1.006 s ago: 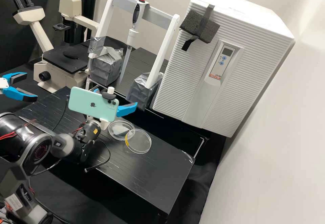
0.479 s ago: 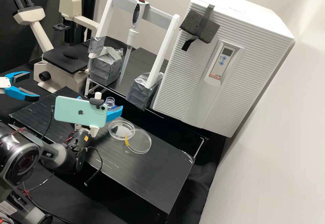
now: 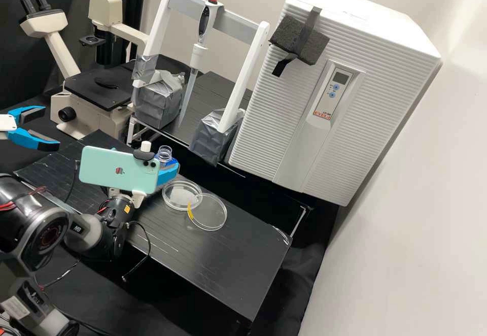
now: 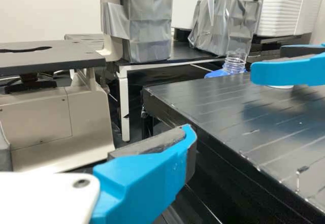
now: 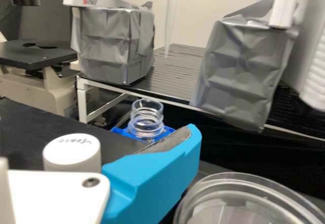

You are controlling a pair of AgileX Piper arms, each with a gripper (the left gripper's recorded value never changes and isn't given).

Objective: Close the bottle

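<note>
Cap gripped, bottle open just ahead!
The right gripper (image 3: 154, 159) pinches the white cap (image 5: 71, 153). The clear bottle (image 5: 147, 116) stands uncapped just past its fingertip, a touch lower than the cap, seated in a blue holder (image 5: 120, 131). The left gripper (image 3: 46, 128) hangs well off to the side, fingers spread wide, holding nothing.

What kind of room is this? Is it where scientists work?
Most likely a science lab. There is a microscope, a pipette hanging in a white stand, and two clear round dishes lying beside a small open bottle.
</note>
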